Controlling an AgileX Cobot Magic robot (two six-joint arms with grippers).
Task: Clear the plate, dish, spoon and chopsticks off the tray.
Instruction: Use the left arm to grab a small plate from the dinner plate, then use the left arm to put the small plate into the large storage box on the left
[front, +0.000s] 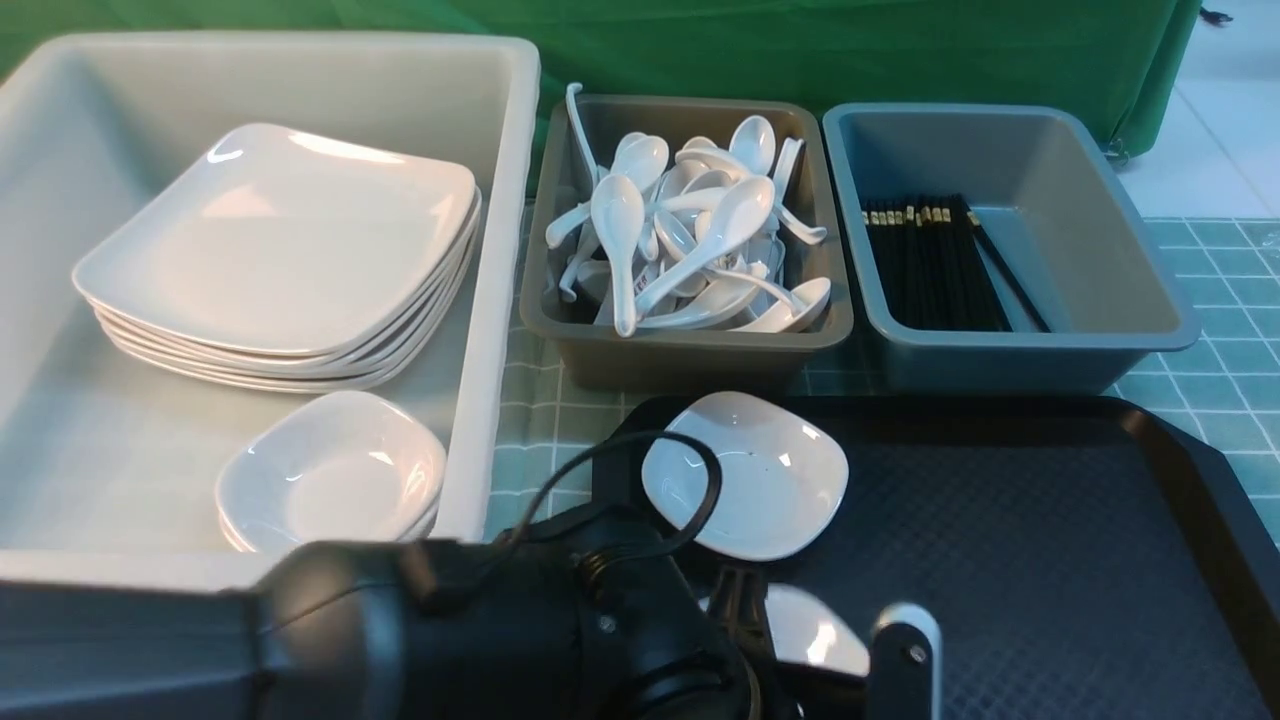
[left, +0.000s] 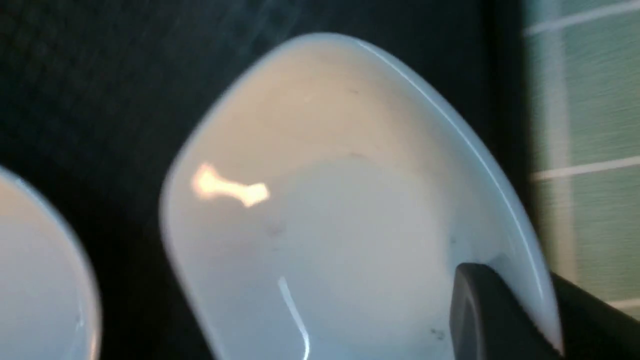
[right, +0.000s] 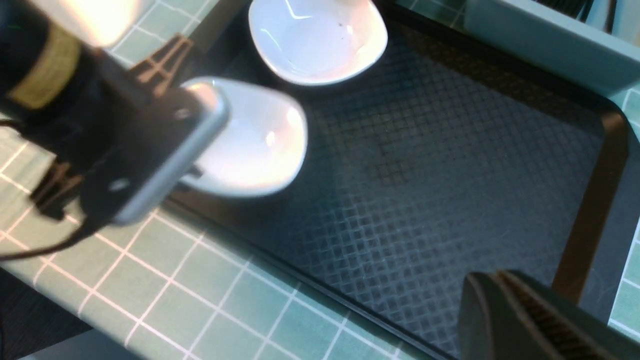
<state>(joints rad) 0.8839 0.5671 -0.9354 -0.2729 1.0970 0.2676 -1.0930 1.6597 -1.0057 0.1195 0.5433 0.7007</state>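
Front view over a desk (front: 530, 430) covered in green checked cloth; a black tray (front: 1050, 560) fills the lower right of the frame, its floor bare apart from two small white dishes at its left end. The far dish (front: 745, 475) sits flat just below the middle of the frame; the near dish (front: 815, 630) lies lower, at the bottom centre, partly hidden behind the black left arm (front: 450, 630).

The left tool (left: 536, 325) is clamped on the near dish; its wrist view shows one finger (left: 480, 310) inside the bowl and the other outside, pinching the rim on the side close to the tray's left edge. The right tool (right: 500, 290), seen only from its own wrist camera, hangs above the tray well apart from both dishes; its fingers are pressed together, holding nothing.

A large white bin (front: 500, 250) takes up the left of the frame; a stack of small dishes (front: 330, 480) rests in its lower part, up and to the left of the held dish; the left arm is by far the nearer. The coming move looks like a lift and a carry leftward over the bin's wall; pinched at one edge only, the dish may tilt.
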